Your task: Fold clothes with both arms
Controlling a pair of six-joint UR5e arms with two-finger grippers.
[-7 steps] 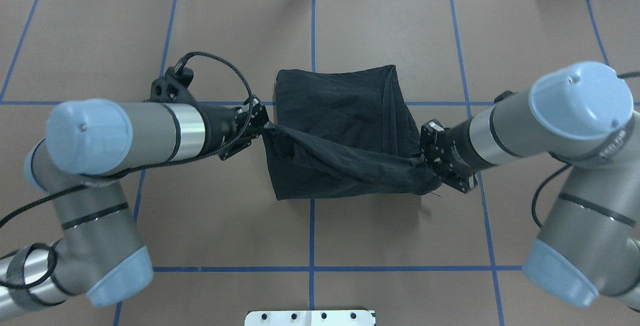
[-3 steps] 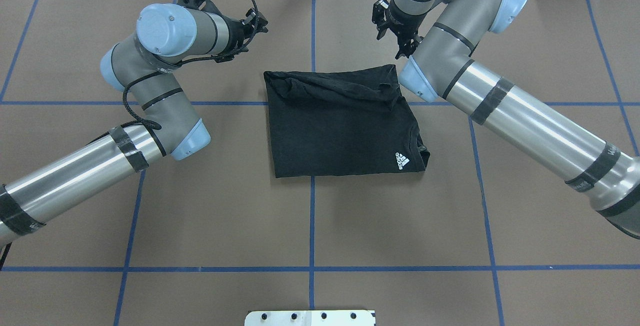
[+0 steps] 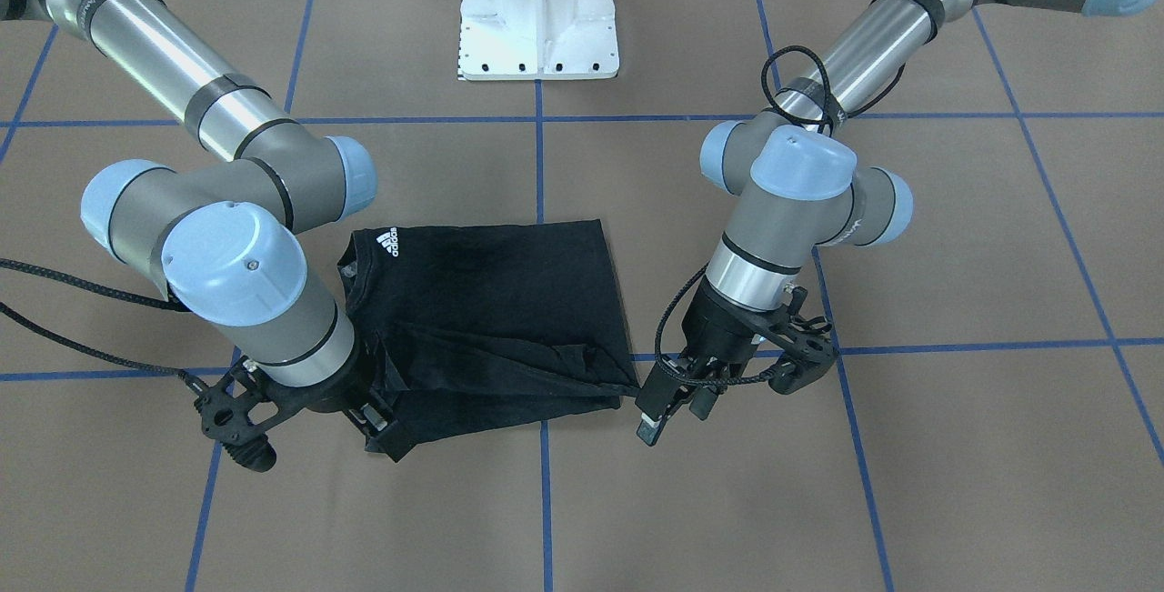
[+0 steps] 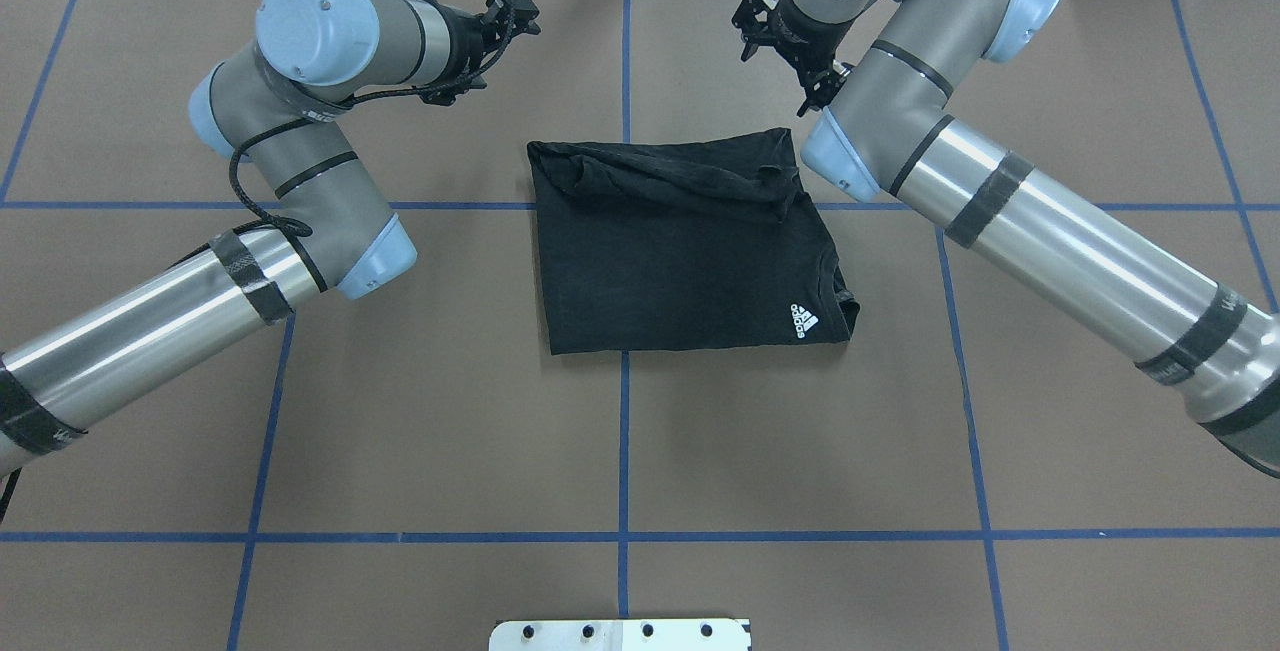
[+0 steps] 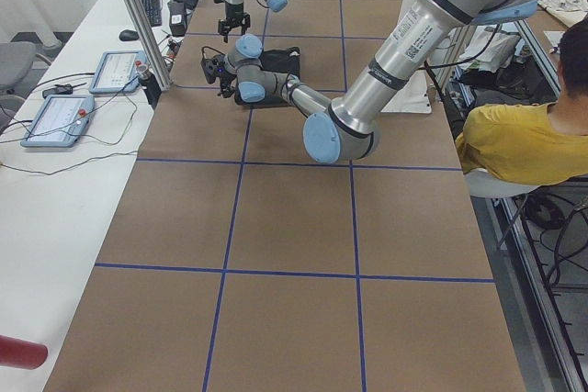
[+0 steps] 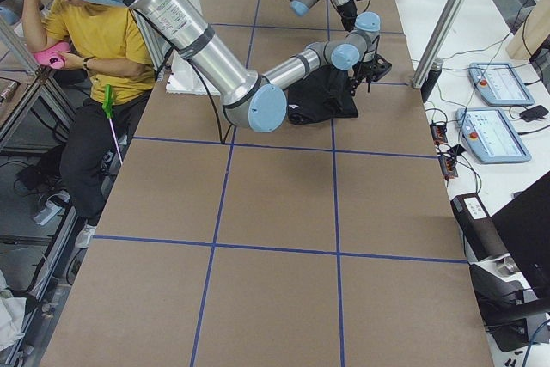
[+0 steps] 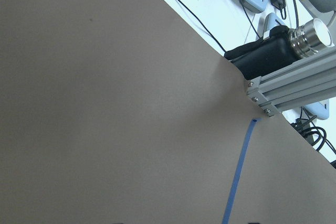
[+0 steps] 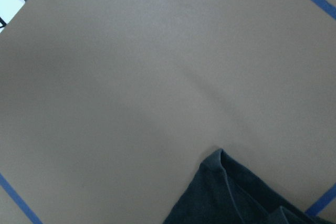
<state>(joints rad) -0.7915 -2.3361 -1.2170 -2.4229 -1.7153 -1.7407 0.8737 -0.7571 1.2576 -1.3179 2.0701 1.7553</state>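
- The black T-shirt [image 4: 690, 261] lies folded into a rough rectangle at the centre of the table [image 4: 400, 431], logo up. Its far edge is bunched, so smoothing or another fold likely remains.
- Both arms reach beyond that edge. The left gripper [image 4: 512, 17] and right gripper [image 4: 762, 26] hold no cloth in the overhead view; their jaws are fully open.

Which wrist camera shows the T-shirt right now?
The right wrist camera: a corner of the black T-shirt pokes in at its bottom edge. The left one shows table and an aluminium frame, no cloth.
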